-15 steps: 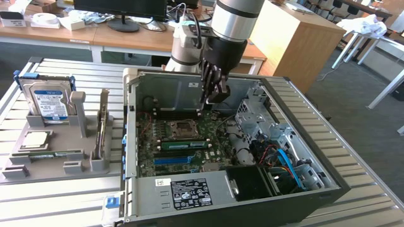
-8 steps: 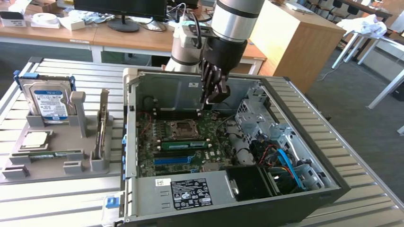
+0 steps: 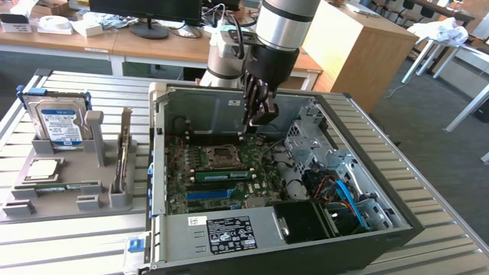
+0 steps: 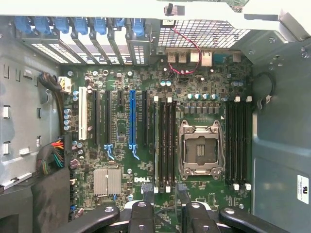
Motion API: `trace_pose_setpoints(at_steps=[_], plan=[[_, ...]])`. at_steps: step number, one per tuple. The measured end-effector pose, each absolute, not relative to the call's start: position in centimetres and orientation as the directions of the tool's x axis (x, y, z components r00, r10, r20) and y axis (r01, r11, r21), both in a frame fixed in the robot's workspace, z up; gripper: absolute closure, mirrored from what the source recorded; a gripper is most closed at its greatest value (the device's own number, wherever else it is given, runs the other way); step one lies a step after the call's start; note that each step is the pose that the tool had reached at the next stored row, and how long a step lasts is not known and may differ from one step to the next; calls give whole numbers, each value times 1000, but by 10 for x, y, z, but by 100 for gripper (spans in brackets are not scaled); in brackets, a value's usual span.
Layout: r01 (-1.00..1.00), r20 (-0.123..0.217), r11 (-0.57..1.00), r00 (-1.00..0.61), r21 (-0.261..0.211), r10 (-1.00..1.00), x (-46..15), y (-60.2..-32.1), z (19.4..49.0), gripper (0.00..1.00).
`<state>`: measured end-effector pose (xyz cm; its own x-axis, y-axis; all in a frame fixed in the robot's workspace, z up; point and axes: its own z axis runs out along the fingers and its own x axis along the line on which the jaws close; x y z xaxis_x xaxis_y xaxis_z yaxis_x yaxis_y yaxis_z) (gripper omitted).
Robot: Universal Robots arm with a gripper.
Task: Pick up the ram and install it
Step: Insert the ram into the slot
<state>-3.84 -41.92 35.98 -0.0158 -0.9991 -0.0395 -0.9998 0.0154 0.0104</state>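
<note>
So the gripper hung over the open PC case, above the far part of the motherboard. Its fingers were spread apart with nothing between them.

The ram sat in a memory slot on the board, just on the near side of the CPU socket and on the far side of the blue slot. The gripper was well clear of it, not touching. It looked level along the slot (couldn't tell whether the end clips were latched, though).

Over on the exterior view's left, a gray holder tray sat on the slatted metal table beside the case. It carried a hard drive standing upright at the far end. Nearer the front were a square silver processor and another thin green stick lying flat.
</note>
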Motion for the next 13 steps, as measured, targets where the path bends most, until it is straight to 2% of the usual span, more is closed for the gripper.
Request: trace_pose_setpoints(at_steps=[1,3,4,6,13], plan=[[-1000,-40,15,-16,10,-999,-38,-419,360,70],[-1000,-40,15,-16,10,-999,-38,-419,360,83],[-1000,-40,15,-16,10,-999,-38,-419,360,83],[-1000,-39,15,-16,10,-999,-38,-419,360,90],[-1000,-40,15,-16,10,-999,-38,-419,360,90]])
